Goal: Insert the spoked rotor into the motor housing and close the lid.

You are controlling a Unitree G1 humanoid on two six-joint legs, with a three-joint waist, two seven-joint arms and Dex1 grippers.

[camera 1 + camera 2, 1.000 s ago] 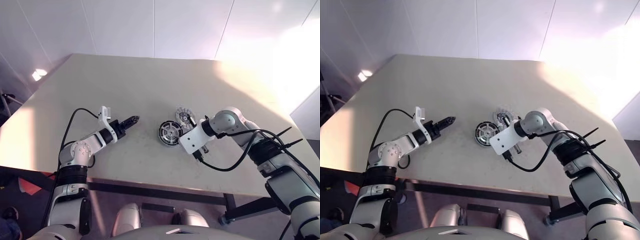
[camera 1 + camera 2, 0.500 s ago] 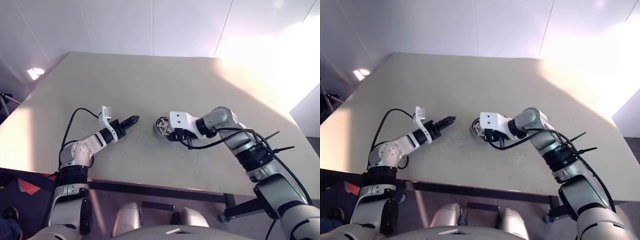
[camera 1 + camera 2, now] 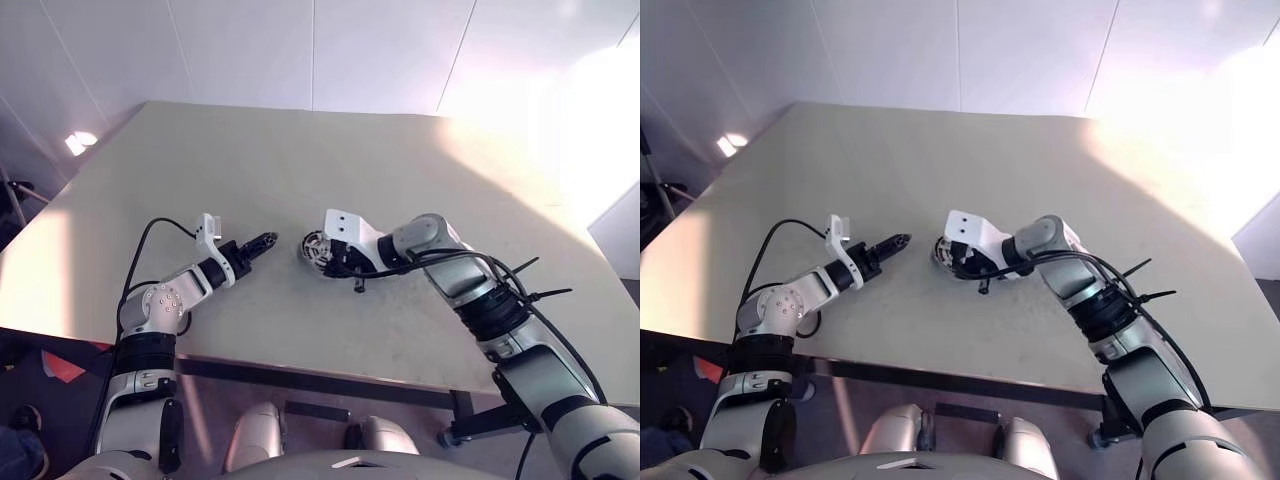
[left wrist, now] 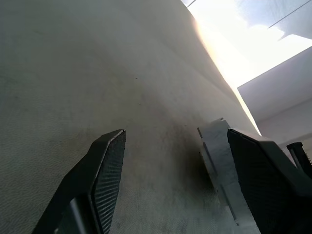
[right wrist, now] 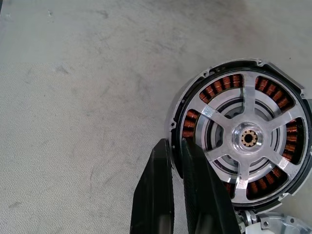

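Round dark motor housing with copper-coloured winding ring [image 5: 243,141]: near rim hidden behind the right claw [image 5: 176,146]; whether the black fingers [image 5: 155,195] pinch that rim cannot be told. Pale grey part [image 5: 273,225] cut off by the picture's edge. In the head view, housing largely hidden behind the right wrist.

Left end effector [image 3: 268,240] is held level over the middle of the worktop, fingers spread wide. Right end effector [image 5: 176,152] angles downward, fingers nearly together.

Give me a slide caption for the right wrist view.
Right gripper at the rim of the motor housing, spoked rotor seated inside.
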